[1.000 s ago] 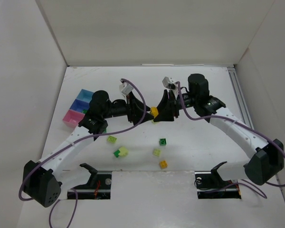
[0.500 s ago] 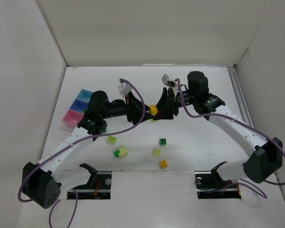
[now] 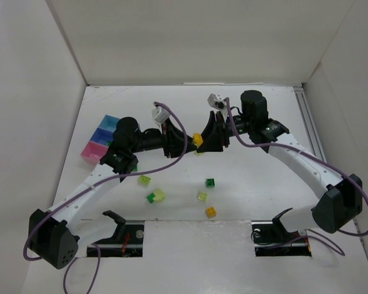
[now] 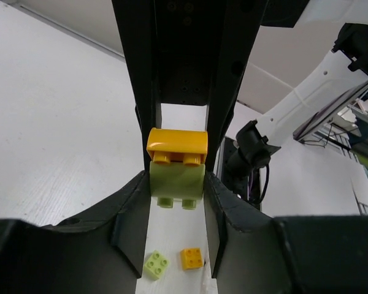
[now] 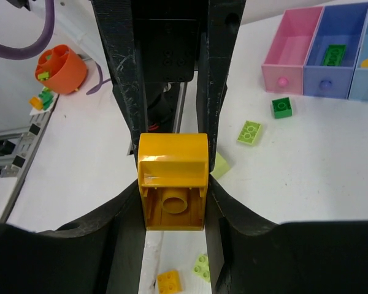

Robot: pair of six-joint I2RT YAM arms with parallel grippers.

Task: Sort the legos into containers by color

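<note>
My left gripper (image 3: 187, 145) and right gripper (image 3: 205, 141) meet tip to tip above the table's middle. The left gripper (image 4: 176, 187) is shut on a pale yellow-green lego (image 4: 178, 179). The right gripper (image 5: 173, 193) is shut on a yellow lego (image 5: 173, 184), which also shows in the top view (image 3: 198, 139). The two legos are stuck together (image 4: 177, 146). The containers stand at the left: light blue (image 3: 110, 122), darker blue (image 3: 101, 134), pink (image 3: 91, 150). In the right wrist view the darker blue tray (image 5: 349, 24) holds a green lego (image 5: 333, 54).
Loose legos lie near the front: pale green (image 3: 145, 179), dark green (image 3: 151, 198) touching pale yellow (image 3: 161, 195), dark green (image 3: 210, 182), pale green (image 3: 202, 196), orange (image 3: 211, 212). White walls enclose the table. An orange cup (image 5: 61, 67) sits off the table.
The right gripper with the joined legos has shifted slightly towards the back of the table. The loose legos have not moved.
</note>
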